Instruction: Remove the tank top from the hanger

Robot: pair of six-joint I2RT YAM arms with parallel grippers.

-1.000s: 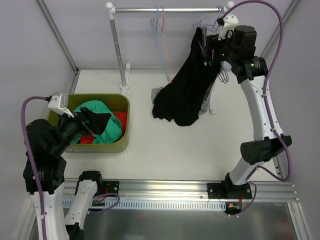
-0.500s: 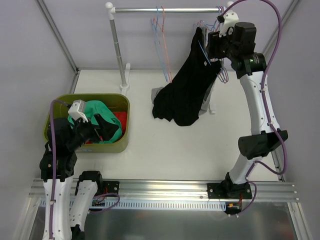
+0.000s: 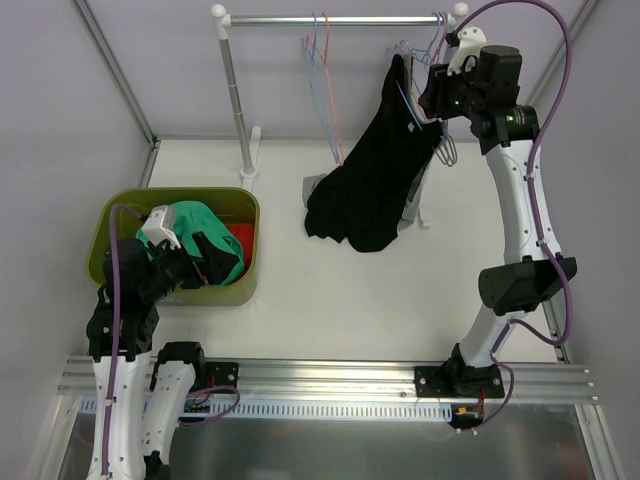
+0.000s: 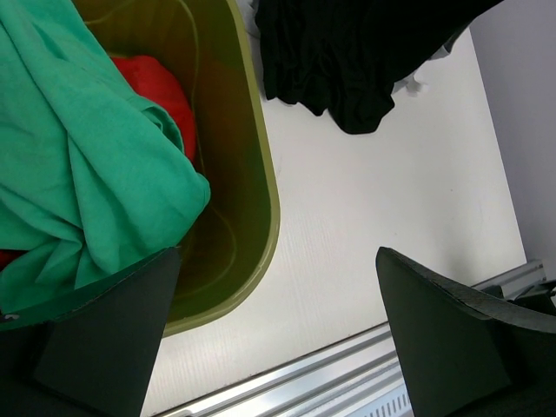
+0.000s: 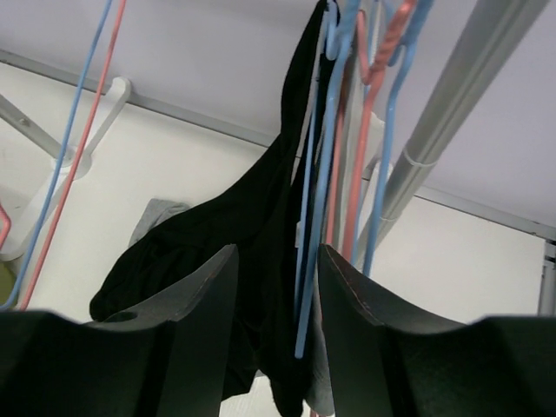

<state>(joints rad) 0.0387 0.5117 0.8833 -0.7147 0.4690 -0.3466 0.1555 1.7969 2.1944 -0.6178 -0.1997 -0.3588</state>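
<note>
A black tank top hangs from a blue hanger at the right end of the clothes rail, its hem draping down to the table. My right gripper is up at the hanger and closing. In the right wrist view the tank top and the blue hanger lie in the gap of the gripper, with neither finger closed on them. My left gripper is open and empty over the green bin; in its wrist view the fingers frame the bin's near wall.
The bin holds a green garment and a red one. Empty red and blue hangers hang mid-rail, with more beside the tank top. The rack's left post stands behind the bin. A grey cloth lies under the tank top.
My left arm has swung down, bringing its gripper low over the bin's near side. My right gripper has shifted slightly right at the hanger.
</note>
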